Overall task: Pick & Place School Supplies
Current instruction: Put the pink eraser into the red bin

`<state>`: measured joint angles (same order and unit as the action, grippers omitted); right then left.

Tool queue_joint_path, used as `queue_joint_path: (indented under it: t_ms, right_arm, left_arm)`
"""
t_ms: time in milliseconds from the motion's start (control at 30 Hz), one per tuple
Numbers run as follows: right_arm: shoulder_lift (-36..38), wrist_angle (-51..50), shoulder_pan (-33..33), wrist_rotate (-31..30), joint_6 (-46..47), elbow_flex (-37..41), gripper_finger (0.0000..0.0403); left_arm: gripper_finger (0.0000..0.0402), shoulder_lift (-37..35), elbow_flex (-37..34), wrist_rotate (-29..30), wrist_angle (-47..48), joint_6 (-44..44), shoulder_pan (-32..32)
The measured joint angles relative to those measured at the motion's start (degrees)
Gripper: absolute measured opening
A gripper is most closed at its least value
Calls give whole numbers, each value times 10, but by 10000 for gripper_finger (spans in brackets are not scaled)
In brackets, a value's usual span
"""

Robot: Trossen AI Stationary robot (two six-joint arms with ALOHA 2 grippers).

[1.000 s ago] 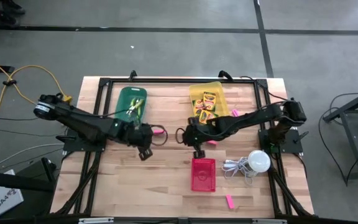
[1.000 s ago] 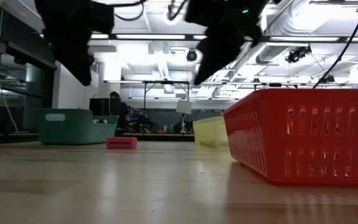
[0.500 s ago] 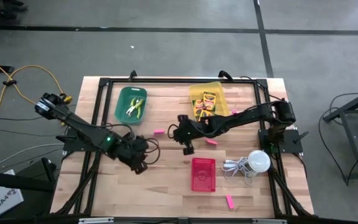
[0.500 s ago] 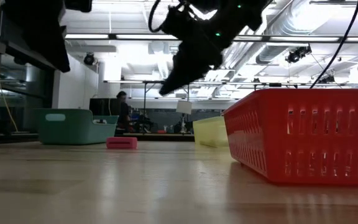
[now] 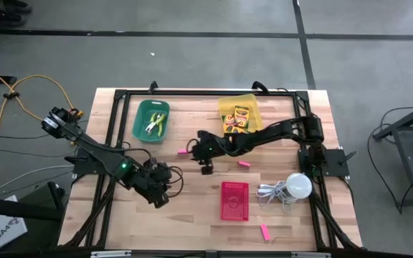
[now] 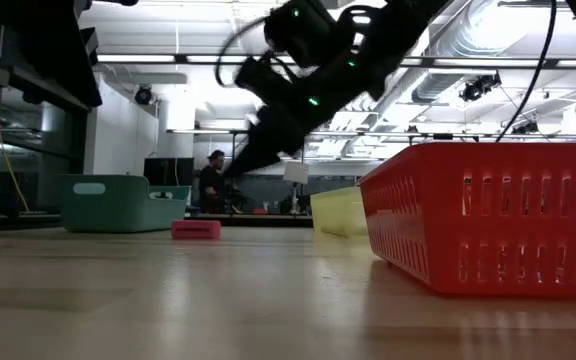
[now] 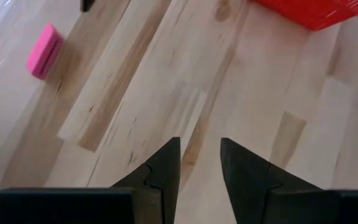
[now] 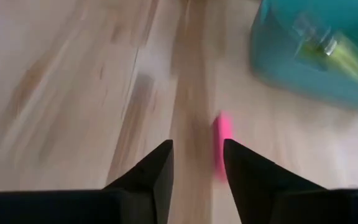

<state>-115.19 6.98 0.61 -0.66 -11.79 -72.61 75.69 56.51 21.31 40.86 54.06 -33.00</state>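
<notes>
**Right arm lines up on a pink eraser**

The right gripper (image 5: 195, 148) hangs just beside the pink eraser (image 5: 182, 151), fingers parted and empty; next it needs to drop and straddle the block. The left gripper (image 5: 158, 197) waits near the table's front, narrowly open, empty. The yellow bin (image 5: 224, 107) holds crayon boxes (image 5: 239, 118); the green bin (image 5: 140, 123) holds tools; the red basket (image 5: 234, 201) looks empty.

Place: lab or workshop
Signs: concrete floor (image 5: 192, 57), ceiling ducts (image 6: 508, 40), strip lights (image 6: 218, 60), framed wooden table (image 5: 192, 208)
</notes>
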Motion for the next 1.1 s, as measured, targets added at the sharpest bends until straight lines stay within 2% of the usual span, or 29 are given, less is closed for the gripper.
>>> queue_joint_path:
  t_ms: [400, 767, 1100]
  right_arm:
    - [-27, 18, 16, 8, 10, 3, 175]
    - [-67, 75, 36, 21, 17, 1, 178]
    - [-80, 81, 51, 33, 29, 3, 178]
  left_arm:
    - [108, 15, 0, -5, -17, 0, -6]
    - [108, 15, 0, -4, -25, 0, -6]
    - [108, 15, 0, -3, -28, 0, -6]
